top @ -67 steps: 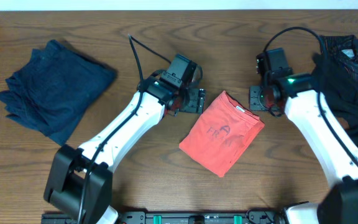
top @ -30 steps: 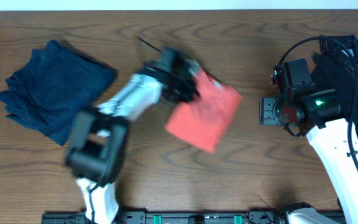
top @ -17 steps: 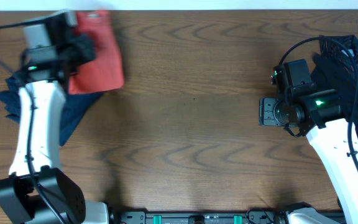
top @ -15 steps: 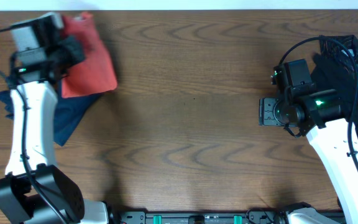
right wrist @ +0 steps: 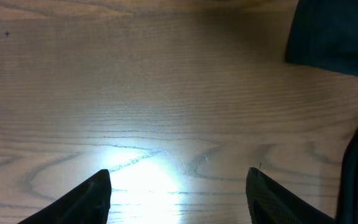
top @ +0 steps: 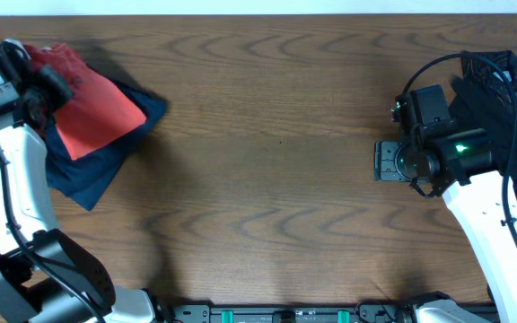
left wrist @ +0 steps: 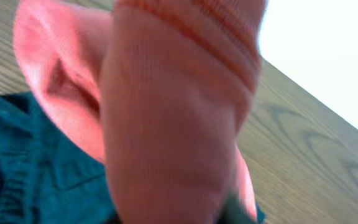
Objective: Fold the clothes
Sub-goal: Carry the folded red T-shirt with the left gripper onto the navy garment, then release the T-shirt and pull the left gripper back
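1. Overhead view
   - The coral-red T-shirt [top: 97, 112] is seen folded at about 10 o'clock. It is in the air, partly over the dark navy garment [top: 97, 166], which shows past its edge toward 5 o'clock.
   - The left gripper [top: 50, 87] is placed at the shirt's 9 o'clock edge, touching the cloth. Its fingers are hidden, so whether they are clamped cannot be told.
   - The black garment [top: 501, 85] is heaped at about 2 o'clock. The right gripper [top: 382, 161] is held over bare wood near 3 o'clock, pointing toward 9 o'clock, apart from that heap.

2. Left wrist view
   - The frame is filled by the T-shirt [left wrist: 166, 124], blurred and very close. The navy garment [left wrist: 36, 174] is seen beneath it at 8 o'clock and the table [left wrist: 303, 162] at 4 o'clock. No fingers are shown.

3. Right wrist view
   - The right gripper [right wrist: 178, 180] is seen spread, its fingers [right wrist: 92, 196] wide apart, with only the table [right wrist: 166, 81] between them.
   - The black garment [right wrist: 334, 31] is seen at 1 o'clock.
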You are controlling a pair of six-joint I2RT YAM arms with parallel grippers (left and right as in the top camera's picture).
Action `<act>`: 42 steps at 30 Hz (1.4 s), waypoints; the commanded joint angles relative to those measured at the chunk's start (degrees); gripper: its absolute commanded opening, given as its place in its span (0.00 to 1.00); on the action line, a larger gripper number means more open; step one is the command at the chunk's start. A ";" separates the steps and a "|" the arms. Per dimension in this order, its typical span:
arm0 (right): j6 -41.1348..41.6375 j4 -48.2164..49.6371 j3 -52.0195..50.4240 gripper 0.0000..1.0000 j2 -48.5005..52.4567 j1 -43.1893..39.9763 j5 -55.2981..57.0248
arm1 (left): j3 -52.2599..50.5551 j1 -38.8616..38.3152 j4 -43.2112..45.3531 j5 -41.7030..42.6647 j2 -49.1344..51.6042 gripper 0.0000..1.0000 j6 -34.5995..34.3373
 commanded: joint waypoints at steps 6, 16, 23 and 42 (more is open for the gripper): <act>-0.33 0.52 0.90 0.68 -0.52 -0.24 0.63 | 0.04 2.60 0.28 -1.42 -0.09 0.79 -0.20; -0.28 1.95 0.85 0.73 -0.50 -0.24 0.59 | 0.04 0.63 0.42 2.49 -0.09 0.79 -0.13; -0.26 13.33 0.61 0.80 1.38 -0.22 -0.28 | 0.04 -11.56 0.26 4.98 -0.04 0.79 4.00; 1.25 15.17 -0.87 0.99 -9.33 -0.33 -0.52 | -6.86 -32.96 -40.00 -7.04 -14.21 0.98 3.78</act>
